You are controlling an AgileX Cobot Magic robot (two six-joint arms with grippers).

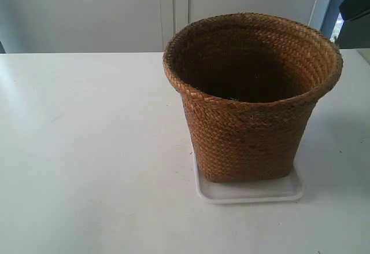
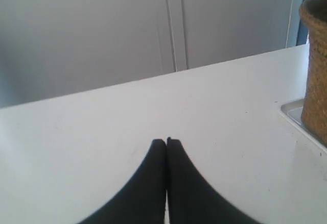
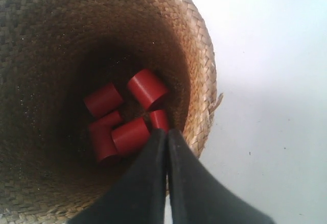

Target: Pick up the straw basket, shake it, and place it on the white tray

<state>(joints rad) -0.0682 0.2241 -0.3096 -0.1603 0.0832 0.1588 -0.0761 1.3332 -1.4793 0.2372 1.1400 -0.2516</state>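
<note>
The straw basket point(image 1: 250, 124) covers nearly all of the white tray point(image 1: 248, 193). In the exterior view, bare bench point(image 1: 87, 150) spreads from its 7 to 10 o'clock. Its mouth stands open, with red cylinders point(image 3: 147, 88) crowding the bottom.

The left claw point(image 2: 166, 143) is sitting low and reaching forward, its two dark fingers pressed flat together. The right claw point(image 3: 167, 133) is pointing steeply downward, fingers likewise closed tight.

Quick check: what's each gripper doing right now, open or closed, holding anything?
Left gripper: closed, holding nothing, over the table.
Right gripper: closed, holding nothing, above the straw basket.
</note>
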